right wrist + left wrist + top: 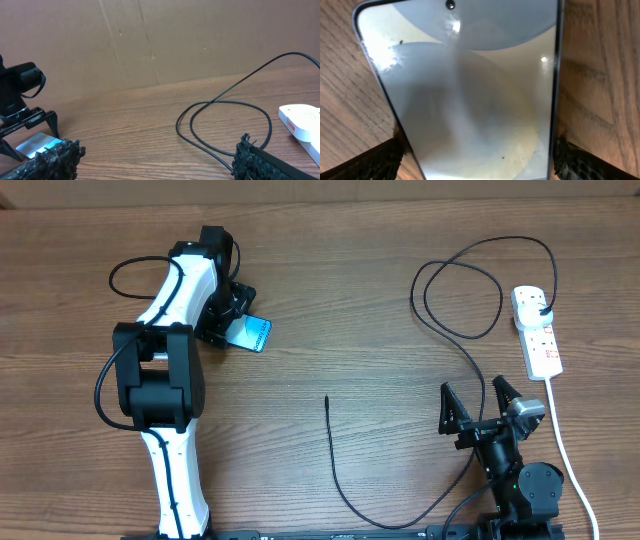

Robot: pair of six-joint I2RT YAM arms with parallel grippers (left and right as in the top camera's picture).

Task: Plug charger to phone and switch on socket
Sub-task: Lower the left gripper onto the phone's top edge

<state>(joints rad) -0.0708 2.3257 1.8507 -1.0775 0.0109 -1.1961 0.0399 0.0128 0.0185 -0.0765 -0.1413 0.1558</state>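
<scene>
Left gripper (479, 152): released, jaws spread wide and straddling the slim rectangular phone (465, 90) with a pale blue-grey glass screen and thin dark edges. Its black ribbed fingers (370, 162) stand just beside the phone's two long edges; whether they touch cannot be told. The phone lies flat on the brown wood-grain table (330, 290), at an angle to the table's edges. Its screen is lit, with blurred reflections and a small camera dot near one short end. Only one end shows from overhead, the rest being under the arm.

Right gripper (473, 395): also released, jaws wide apart, nothing between them. It hovers well above the near right of the table.

The long thin black charger (335, 470) passes beneath the right gripper and loops beyond it. Its slim connector tip (327, 398) rests on bare wood between the two arms, well apart from the phone, with open table around it. Its black plug (541, 307) sits on the far end of the white elongated power strip (540, 345), near the table's right edge. The strip's thick white cord (565, 450) runs toward the near edge. A brown cardboard wall (150, 45) closes off the far side.
</scene>
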